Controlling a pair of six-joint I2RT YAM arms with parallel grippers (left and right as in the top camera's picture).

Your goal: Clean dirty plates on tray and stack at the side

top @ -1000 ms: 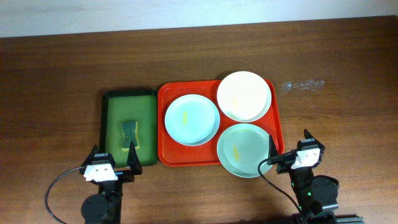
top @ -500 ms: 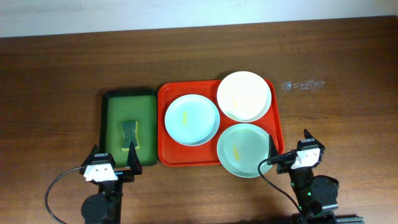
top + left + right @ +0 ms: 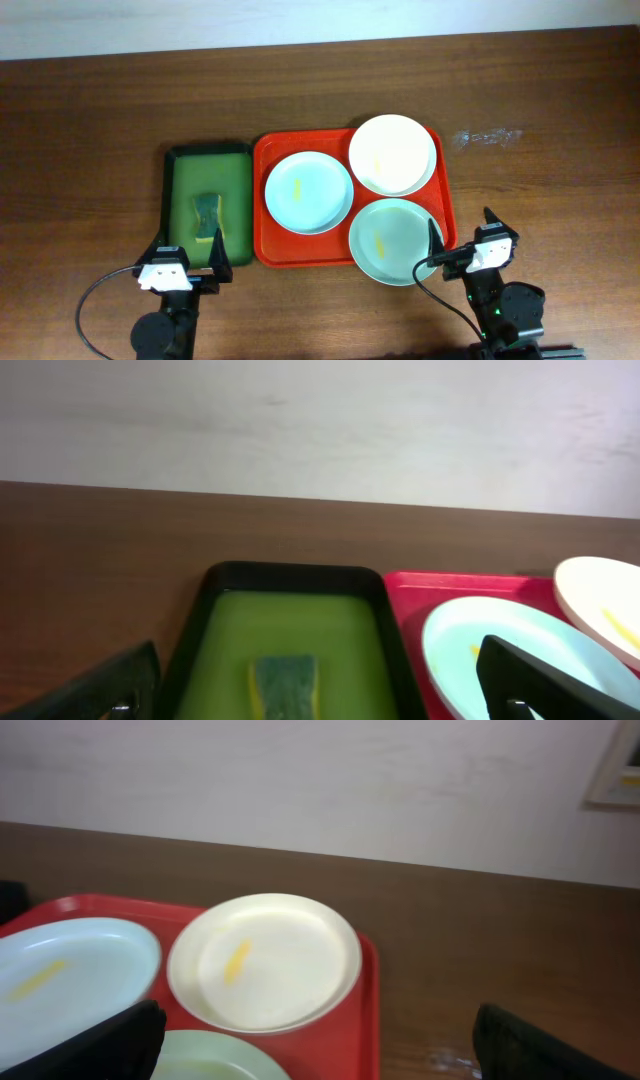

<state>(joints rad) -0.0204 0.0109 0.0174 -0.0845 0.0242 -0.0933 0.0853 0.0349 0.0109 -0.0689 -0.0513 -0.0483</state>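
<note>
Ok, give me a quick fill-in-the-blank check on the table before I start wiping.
1. The red tray carries ___ plates.
2. The sponge lies in the smaller tray, whose colour is ___.
3. The smear on each plate is ___.
4. The left gripper and right gripper are both ___, holding nothing.

Missing words: three; green; yellow; open

Overhead: straight down, high up, whole surface (image 3: 90, 110). Wrist views: low, near edge, facing far wall (image 3: 300, 420); both share red tray (image 3: 366, 1000), cream plate (image 3: 265, 970).
</note>
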